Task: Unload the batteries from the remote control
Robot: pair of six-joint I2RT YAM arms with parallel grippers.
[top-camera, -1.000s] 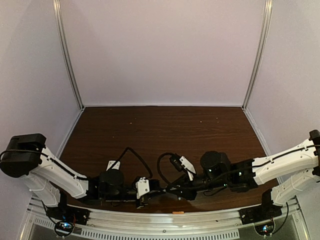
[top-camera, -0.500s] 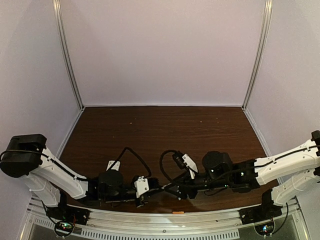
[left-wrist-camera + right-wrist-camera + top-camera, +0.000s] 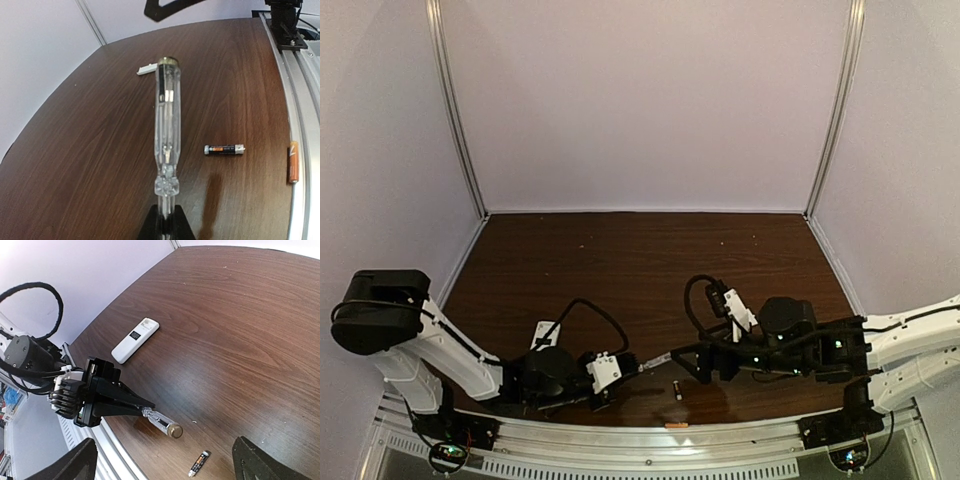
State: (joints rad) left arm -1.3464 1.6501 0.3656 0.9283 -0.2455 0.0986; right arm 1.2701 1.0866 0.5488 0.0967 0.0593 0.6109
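Observation:
The remote control lies flat with its white back up, beyond the left arm; from above it shows as a white slab. One dark battery lies loose on the wood near the front edge. An orange battery rests on the metal rail. My left gripper is shut on a clear-handled screwdriver, held level just above the table. My right gripper stands wide open above the dark battery, with nothing between its fingers.
A small flat white plastic piece lies on the wood beyond the screwdriver's butt end. The aluminium rail runs along the table's front edge. White walls enclose the other three sides.
My right gripper has gone from shut to wide open and pulled back to the right, away from the left gripper. The dark battery now lies in plain sight on the table.

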